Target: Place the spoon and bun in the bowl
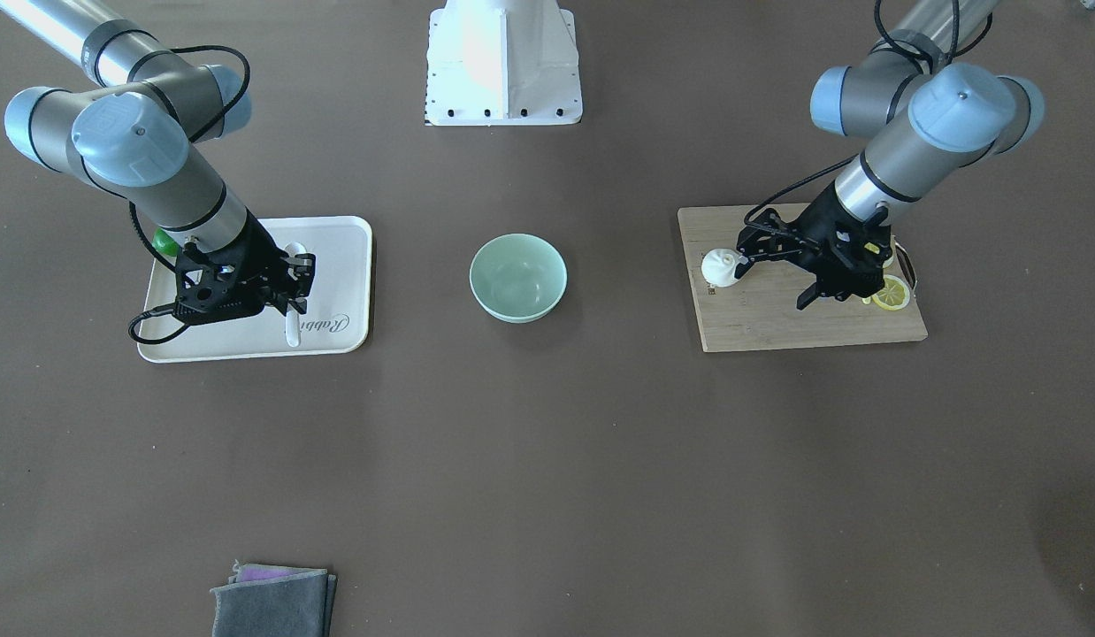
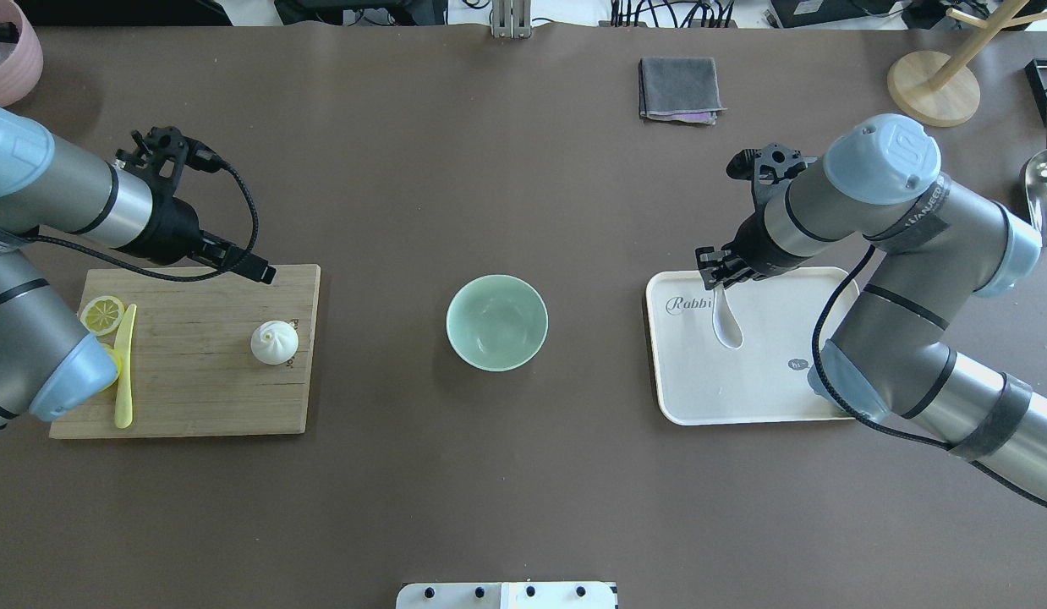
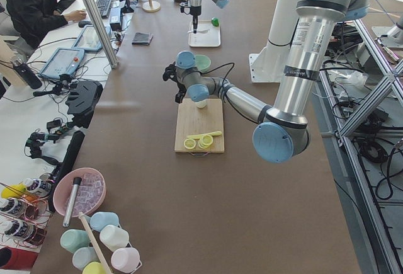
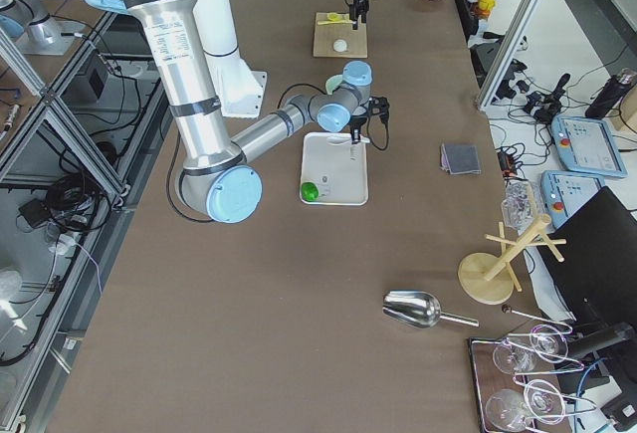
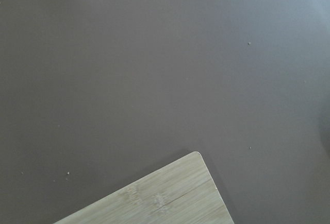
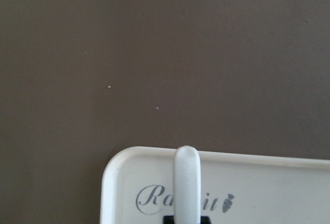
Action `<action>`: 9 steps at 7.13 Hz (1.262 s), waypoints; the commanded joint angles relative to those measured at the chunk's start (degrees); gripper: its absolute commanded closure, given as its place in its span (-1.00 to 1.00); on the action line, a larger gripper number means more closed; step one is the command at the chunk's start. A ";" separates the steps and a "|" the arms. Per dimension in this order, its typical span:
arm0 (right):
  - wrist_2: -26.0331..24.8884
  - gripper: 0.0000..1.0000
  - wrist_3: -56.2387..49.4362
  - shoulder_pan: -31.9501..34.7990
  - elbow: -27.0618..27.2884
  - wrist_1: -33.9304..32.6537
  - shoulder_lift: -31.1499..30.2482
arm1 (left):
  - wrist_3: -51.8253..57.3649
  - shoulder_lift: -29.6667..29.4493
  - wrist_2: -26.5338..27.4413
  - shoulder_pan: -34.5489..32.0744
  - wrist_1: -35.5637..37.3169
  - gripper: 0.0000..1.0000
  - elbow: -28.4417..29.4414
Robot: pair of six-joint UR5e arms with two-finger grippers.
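Your right gripper [image 1: 297,283] holds the spoon [image 2: 727,328], left gripper [image 1: 740,255] near the bun [image 2: 274,342]; the left one is open and empty. Wrist view shows the handle tip at the tray [image 6: 268,183] rim; overhead hides it. The bowl [image 2: 496,322] sits between them.

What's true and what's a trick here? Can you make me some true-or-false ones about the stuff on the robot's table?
1. The bowl has nothing in it. True.
2. The bun is already inside the bowl. False: it sits on the wooden board, away from the bowl.
3. The spoon is held above the white tray. True.
4. The lime is on the wooden board next to the bun. False: the lime is on the white tray.
5. A folded grey cloth lies on the table. True.
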 commanded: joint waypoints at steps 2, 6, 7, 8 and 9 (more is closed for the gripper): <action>1.32 1.00 1.58 1.40 0.68 -4.91 5.65 | -1.41 2.47 4.66 5.95 -3.46 -0.96 -0.04; 1.50 1.00 7.29 0.27 0.25 -5.02 10.59 | -3.70 3.18 4.75 7.19 -4.62 0.61 0.22; 1.32 1.00 7.30 -0.09 0.16 -5.10 11.64 | -3.70 3.27 4.75 7.19 -4.54 1.00 0.14; 1.32 1.00 7.30 -0.18 0.24 -5.02 12.08 | -3.78 3.36 4.66 7.19 -4.54 1.00 -0.04; 1.23 1.00 8.34 -0.27 0.16 -5.02 13.13 | -3.79 3.54 3.44 7.10 -4.54 1.00 -1.87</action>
